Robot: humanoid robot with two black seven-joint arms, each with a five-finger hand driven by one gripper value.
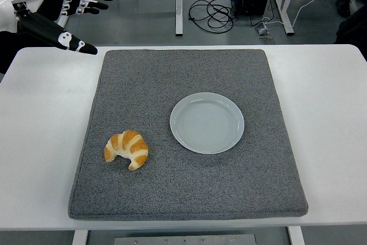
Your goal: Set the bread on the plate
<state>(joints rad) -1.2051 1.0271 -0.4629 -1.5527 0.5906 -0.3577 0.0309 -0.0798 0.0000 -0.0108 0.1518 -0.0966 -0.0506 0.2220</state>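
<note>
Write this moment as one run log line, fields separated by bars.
left robot hand: open, far-left, holding nothing | golden crescent croissant: on grey felt mat | round pale-blue plate: bare

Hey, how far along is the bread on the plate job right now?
Nothing is done yet. The croissant lies on the grey mat, left of the plate and apart from it; the plate holds nothing. The left hand is raised at the far left corner with fingers spread, holding nothing. Reaching, grasping, carrying and placing are all left.
</note>
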